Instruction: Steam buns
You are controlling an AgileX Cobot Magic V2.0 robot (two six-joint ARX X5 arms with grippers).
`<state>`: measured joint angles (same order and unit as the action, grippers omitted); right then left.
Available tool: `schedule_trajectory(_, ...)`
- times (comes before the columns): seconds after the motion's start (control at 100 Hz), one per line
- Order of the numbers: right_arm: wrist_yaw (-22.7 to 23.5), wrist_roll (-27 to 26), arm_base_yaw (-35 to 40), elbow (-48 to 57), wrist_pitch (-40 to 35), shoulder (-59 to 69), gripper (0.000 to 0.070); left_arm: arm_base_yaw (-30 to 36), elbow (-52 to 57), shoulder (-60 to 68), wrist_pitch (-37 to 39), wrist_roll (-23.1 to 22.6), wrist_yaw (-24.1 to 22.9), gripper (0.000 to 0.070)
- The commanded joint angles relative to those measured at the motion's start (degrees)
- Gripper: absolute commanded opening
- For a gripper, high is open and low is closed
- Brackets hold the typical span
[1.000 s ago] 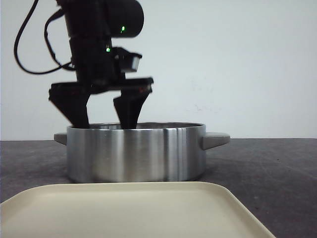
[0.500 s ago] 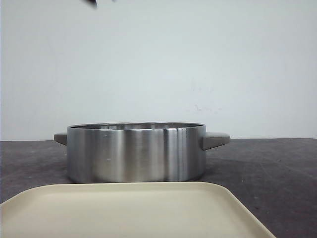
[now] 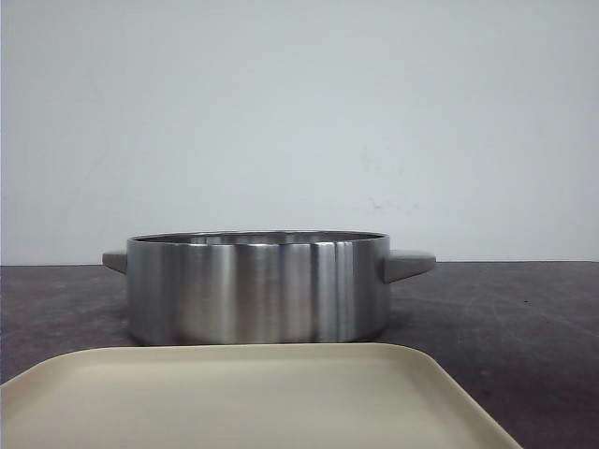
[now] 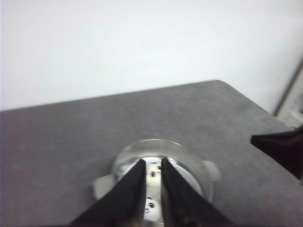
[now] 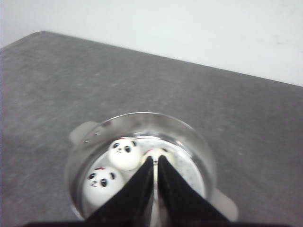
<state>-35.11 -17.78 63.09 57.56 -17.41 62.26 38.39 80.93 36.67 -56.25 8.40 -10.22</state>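
Note:
The steel pot (image 3: 257, 285) stands mid-table, and its wall hides the buns in the front view. In the right wrist view two panda buns (image 5: 125, 152) (image 5: 102, 183) lie in the pot (image 5: 142, 116). A third bun (image 5: 163, 153) is partly behind my fingers. My right gripper (image 5: 155, 158) is open a narrow gap and empty, high above the pot. My left gripper (image 4: 152, 161) is also high above the pot (image 4: 156, 143). Its jaws are a narrow gap apart and empty. Two buns (image 4: 153, 172) (image 4: 150, 204) show through that gap. Neither gripper shows in the front view.
A cream tray (image 3: 253, 398) lies at the front of the table, just before the pot. Grey handles (image 3: 407, 265) stick out from the pot's sides. A dark part of the other arm (image 4: 281, 146) shows at the edge of the left wrist view.
My left gripper was down at the pot's rim, open, a second ago. It has risen out of the front view. The pot and tray have not moved.

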Motion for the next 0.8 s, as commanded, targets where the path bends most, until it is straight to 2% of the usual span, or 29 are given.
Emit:
schedule_trajectory(0.0, -0.2, 0.3, 1.0, 0.7, 1.0, 0.3, 0.0011, 0.4, 0.3, 0.0, -0.2, -1.5, -0.2, 0.001)
schedule_trajectory(0.35, -0.9, 0.3, 1.3, 0.7, 1.9, 0.2, 0.0011, 0.4, 0.3, -1.2, -6.6, -1.3, -0.5, 0.0017)
schedule_trajectory(0.79, -0.9, 0.3, 1.3, 0.7, 1.9, 0.2, 0.0011, 0.4, 0.3, -1.2, -7.0, -1.3, -0.5, 0.0017)
